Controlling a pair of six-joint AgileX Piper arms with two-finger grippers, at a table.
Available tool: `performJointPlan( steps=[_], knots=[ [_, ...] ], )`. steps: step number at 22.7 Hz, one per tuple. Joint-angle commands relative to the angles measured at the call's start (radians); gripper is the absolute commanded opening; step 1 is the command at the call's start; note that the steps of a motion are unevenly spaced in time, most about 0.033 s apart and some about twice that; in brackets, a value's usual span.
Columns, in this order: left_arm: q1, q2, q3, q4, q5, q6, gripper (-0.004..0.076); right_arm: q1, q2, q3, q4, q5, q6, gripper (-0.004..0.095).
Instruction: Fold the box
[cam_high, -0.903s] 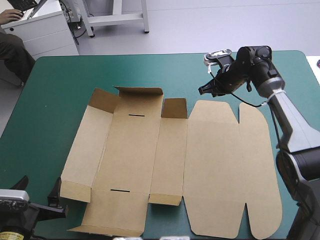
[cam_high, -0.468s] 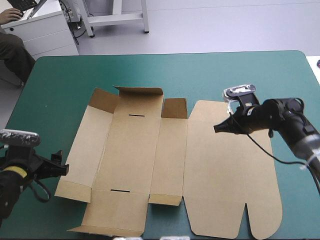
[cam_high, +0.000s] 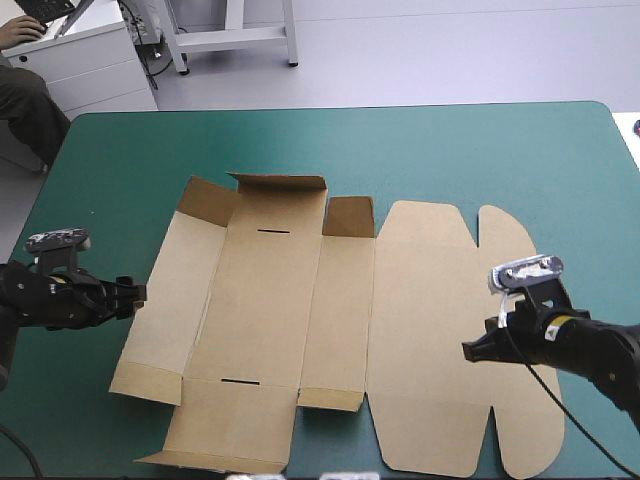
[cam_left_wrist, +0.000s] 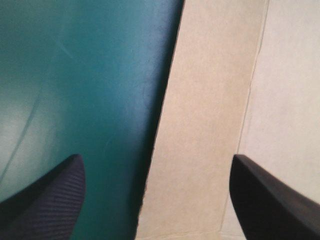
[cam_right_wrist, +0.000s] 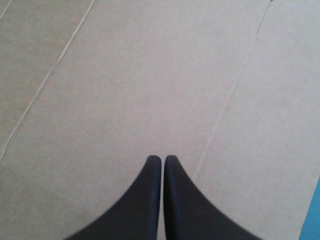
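Note:
The brown box (cam_high: 340, 330) lies as a cut sheet spread flat on the teal-green cover, with its small far flaps (cam_high: 280, 187) tilted up a little. My left gripper (cam_high: 138, 292) sits low at the sheet's left edge. In the left wrist view this gripper (cam_left_wrist: 156, 157) is open, its black fingers (cam_left_wrist: 55, 195) straddling the edge of the box's left side panel (cam_left_wrist: 210, 125). My right gripper (cam_high: 468, 350) hovers over the wide right panel. The right wrist view shows it (cam_right_wrist: 162, 158) shut in a point above bare board (cam_right_wrist: 150, 75), holding nothing.
Bare teal-green cover (cam_high: 450, 150) surrounds the sheet on the far side, on the left (cam_left_wrist: 75, 85) and on the right. The sheet's near flaps (cam_high: 220, 462) reach almost to the table's front edge. A sliver of cover (cam_right_wrist: 312, 215) shows beside the right gripper.
The left arm has come forward from the near left corner to the box's left edge. The right arm has swept from the far side toward the near side over the right panel.

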Motion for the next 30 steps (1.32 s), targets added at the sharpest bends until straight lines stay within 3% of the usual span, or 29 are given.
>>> performJointPlan(
  steps=[1, 10, 20, 22, 24, 25, 27, 30],
  knots=[
    [0.150, 0.038, -0.036, -0.272, 0.033, 0.172, 0.0564, -0.006, -0.118, 0.023, 0.015, 0.003, 0.024, -0.0001],
    [0.211, 0.276, -0.036, -0.396, 0.191, 0.414, 0.0564, -0.006, -0.384, 0.056, 0.006, 0.069, 0.093, -0.0001],
    [0.052, 0.406, -0.033, -0.367, 0.276, 0.436, 0.0561, -0.006, -0.419, 0.056, 0.006, 0.128, 0.100, -0.0001],
    [0.040, 0.406, -0.033, -0.385, 0.296, 0.436, 0.0482, -0.006, -0.419, 0.056, 0.006, 0.128, 0.100, -0.0001],
    [0.033, 0.406, -0.033, -0.362, 0.296, 0.402, 0.0288, -0.006, -0.419, 0.056, 0.006, 0.130, 0.100, -0.0001],
    [0.033, 0.406, -0.033, -0.365, 0.296, 0.394, 0.0153, -0.006, -0.419, 0.056, 0.006, 0.130, 0.100, -0.0001],
    [0.033, 0.406, -0.033, -0.370, 0.296, 0.382, 0.0001, -0.006, -0.419, 0.056, 0.006, 0.135, 0.100, -0.0001],
    [0.033, 0.404, -0.033, -0.382, 0.296, 0.384, -0.0005, -0.006, -0.419, 0.056, 0.004, 0.144, 0.100, -0.0001]
  ],
)
